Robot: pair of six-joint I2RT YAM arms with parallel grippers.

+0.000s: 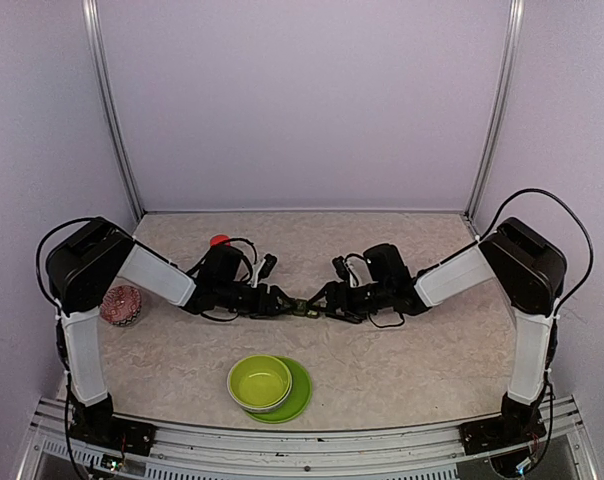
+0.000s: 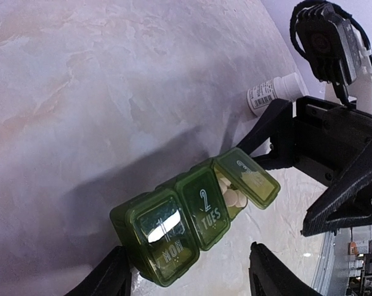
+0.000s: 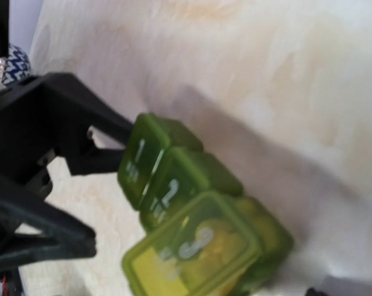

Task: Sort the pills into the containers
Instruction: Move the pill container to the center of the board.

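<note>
The containers (image 2: 192,225), a dark green strip box marked 1 MON, 2 TUES and 3, lie tilted on the table between both arms (image 1: 304,308). The lid of its third compartment (image 2: 255,177) stands open over several white round pills (image 2: 235,198). My left gripper (image 2: 189,277) is open, its fingers on either side of the MON end, the left finger (image 2: 109,274) right beside the box. My right gripper (image 2: 271,192) is open too, its fingers spread around the end with the open lid. The right wrist view shows the box (image 3: 192,216) blurred, with my own fingers almost out of frame.
An orange-red bottle (image 1: 219,240) stands behind the left arm. A white labelled bottle (image 2: 275,91) lies beyond the right gripper. A lime-green bowl (image 1: 260,382) sits on a green plate (image 1: 300,392) at the front. A pink patterned cup (image 1: 122,305) is at the left.
</note>
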